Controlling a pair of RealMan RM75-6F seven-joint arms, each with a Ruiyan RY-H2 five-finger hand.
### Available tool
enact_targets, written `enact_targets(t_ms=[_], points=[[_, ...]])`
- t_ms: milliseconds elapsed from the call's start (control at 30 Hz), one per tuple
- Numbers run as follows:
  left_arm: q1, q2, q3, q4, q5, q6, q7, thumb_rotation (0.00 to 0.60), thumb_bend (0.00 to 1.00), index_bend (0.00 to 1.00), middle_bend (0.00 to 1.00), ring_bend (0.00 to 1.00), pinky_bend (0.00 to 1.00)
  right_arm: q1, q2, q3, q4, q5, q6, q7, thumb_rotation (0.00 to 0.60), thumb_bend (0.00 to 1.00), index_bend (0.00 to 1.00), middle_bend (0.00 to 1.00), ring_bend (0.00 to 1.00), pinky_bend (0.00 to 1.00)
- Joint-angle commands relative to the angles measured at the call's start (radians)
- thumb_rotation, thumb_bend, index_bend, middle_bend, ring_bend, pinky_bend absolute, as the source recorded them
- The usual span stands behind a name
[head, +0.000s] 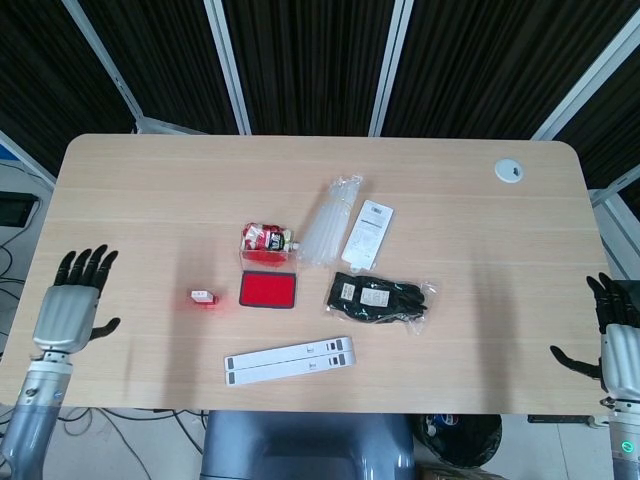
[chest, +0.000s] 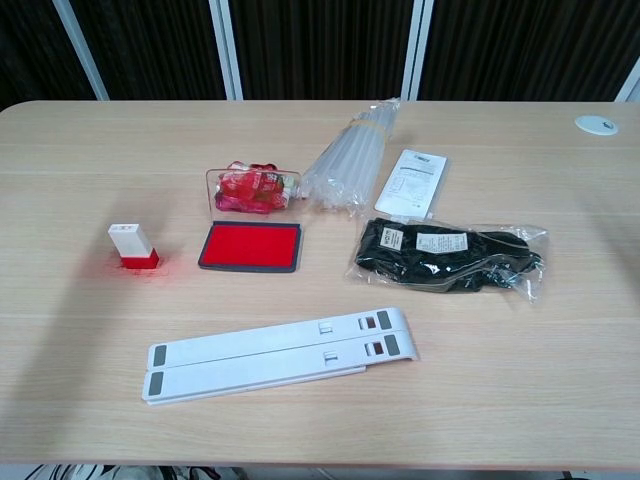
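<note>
My left hand (head: 72, 307) hangs over the table's left front edge in the head view, fingers spread and holding nothing. A small white and red stamp (head: 204, 297) (chest: 132, 245) stands upright on the table, well to the right of that hand. Just right of the stamp lies a red ink pad (head: 268, 290) (chest: 250, 246). My right hand (head: 618, 344) is off the table's right front corner, fingers apart and empty. Neither hand appears in the chest view.
Behind the pad lies a clear pouch of red items (chest: 252, 190). A bundle of clear sticks (chest: 349, 155), a white card (chest: 417, 181), a bagged black glove (chest: 447, 252) and a white folded stand (chest: 277, 352) lie around. A grommet (head: 509, 170) sits far right.
</note>
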Motion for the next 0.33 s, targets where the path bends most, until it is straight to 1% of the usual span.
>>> enact_targets(t_ms=[33,100,167,233,333], points=[[0.059,0.027,0.022,0.046,0.077,0.076,-0.090,0.600,0.11,0.00,0.00,0.00,0.00,0.000,-0.001,-0.001,0.001,-0.003,0.001,-0.003,0.600,0.07,0.00,0.00,0.00,0.18],[0.087,0.022,0.026,0.085,0.105,0.104,-0.129,0.600,0.11,0.00,0.00,0.00,0.00,0.001,-0.002,-0.003,-0.001,-0.005,0.000,-0.007,0.600,0.07,0.00,0.00,0.00,0.18],[0.102,0.025,0.029,0.095,0.105,0.096,-0.155,0.600,0.11,0.00,0.00,0.00,0.00,0.001,-0.002,-0.005,-0.002,-0.008,0.000,-0.009,0.600,0.07,0.00,0.00,0.00,0.18],[0.105,0.030,0.020,0.097,0.100,0.079,-0.169,0.600,0.11,0.00,0.00,0.00,0.00,0.001,-0.002,-0.006,-0.002,-0.009,0.000,-0.010,0.600,0.07,0.00,0.00,0.00,0.18],[0.107,0.029,0.008,0.101,0.101,0.070,-0.165,0.600,0.11,0.00,0.00,0.00,0.00,0.000,-0.001,-0.006,-0.003,-0.006,-0.001,-0.009,0.600,0.07,0.00,0.00,0.00,0.18]])
